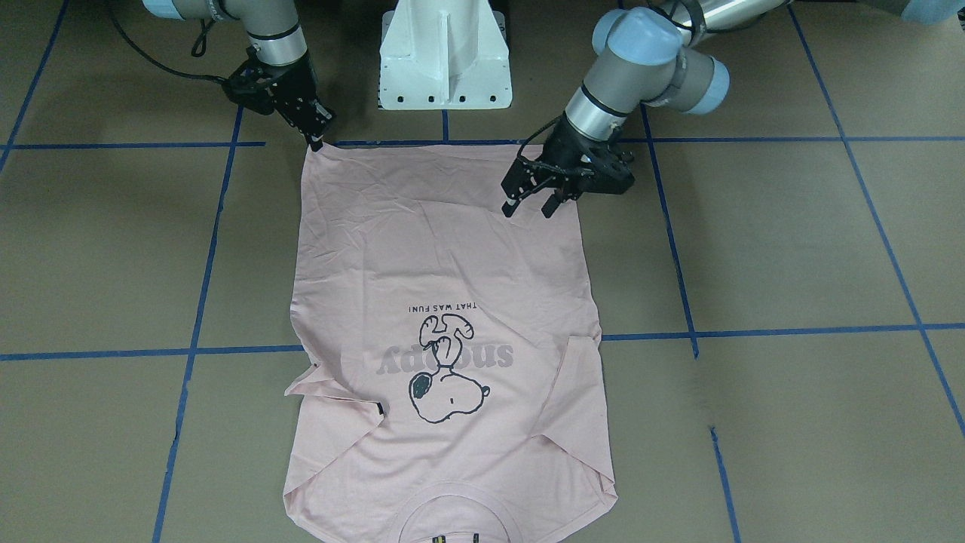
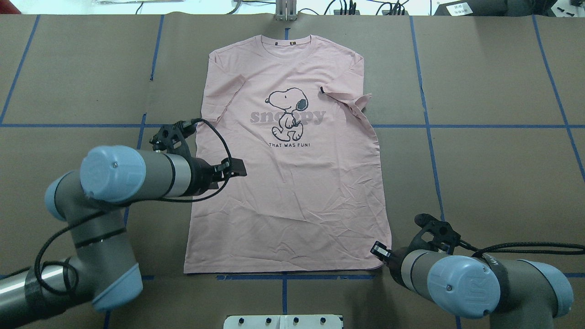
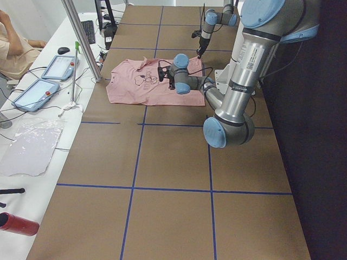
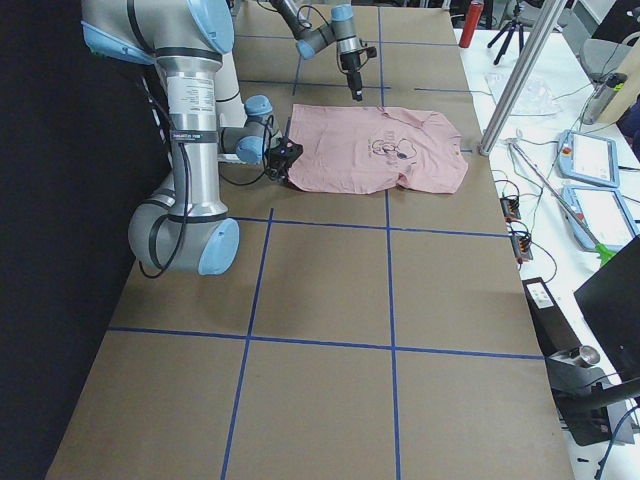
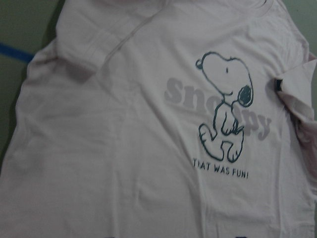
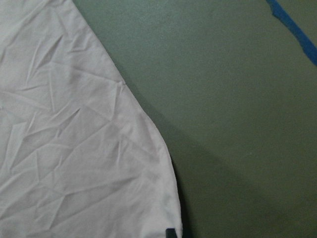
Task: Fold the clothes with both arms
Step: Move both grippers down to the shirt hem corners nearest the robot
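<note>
The pale pink Snoopy T-shirt point(image 1: 445, 302) lies flat, print side up, on the brown table, with both sleeves folded inward and the collar at the far edge point(image 2: 287, 43). My left gripper point(image 1: 530, 209) is open and empty. It hovers just above the shirt's lower body near its left side edge, and also shows in the overhead view point(image 2: 235, 168). My right gripper point(image 1: 317, 139) has its fingers together, pinched on the shirt's right hem corner, low at the table point(image 2: 379, 251). The right wrist view shows that corner's wrinkled cloth point(image 6: 74, 148).
The white pedestal base point(image 1: 445, 56) stands right behind the hem. Blue tape lines point(image 1: 188, 351) grid the table. A metal post point(image 3: 81, 38), tablets point(image 3: 57, 67) and an operator sit past the table's far side. A red bottle point(image 3: 16, 223) lies off the table.
</note>
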